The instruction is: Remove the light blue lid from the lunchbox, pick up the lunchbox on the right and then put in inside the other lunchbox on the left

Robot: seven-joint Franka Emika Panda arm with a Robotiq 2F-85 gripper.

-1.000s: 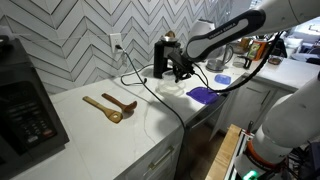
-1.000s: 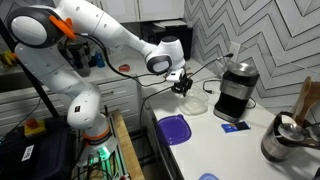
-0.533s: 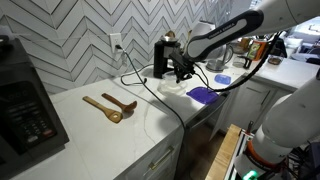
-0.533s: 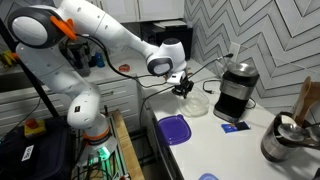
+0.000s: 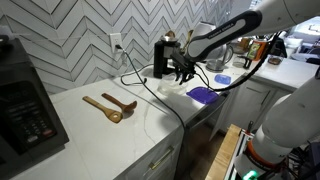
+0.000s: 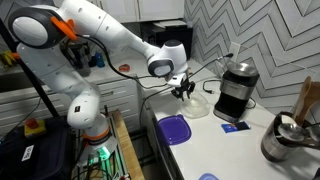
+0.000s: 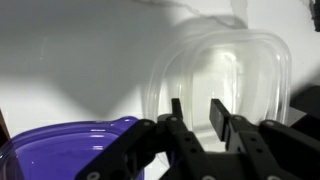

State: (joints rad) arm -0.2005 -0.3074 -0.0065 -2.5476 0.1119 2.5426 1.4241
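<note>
Lid step looks done: light blue lid [image 5: 222, 79] lies on the counter [image 5: 105, 135], well apart | gripper [image 7: 197, 108] narrow above clear lunchbox [image 7: 240, 70], it does not pinch the rim | left, we judge: lift and nest it.

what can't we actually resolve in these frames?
- Wrist view: purple lid is cut off by the bottom edge.
- In an exterior view: light blue lid is too small, shape unclear.
- Both exterior views: jaw gap is too small and dark.
</note>
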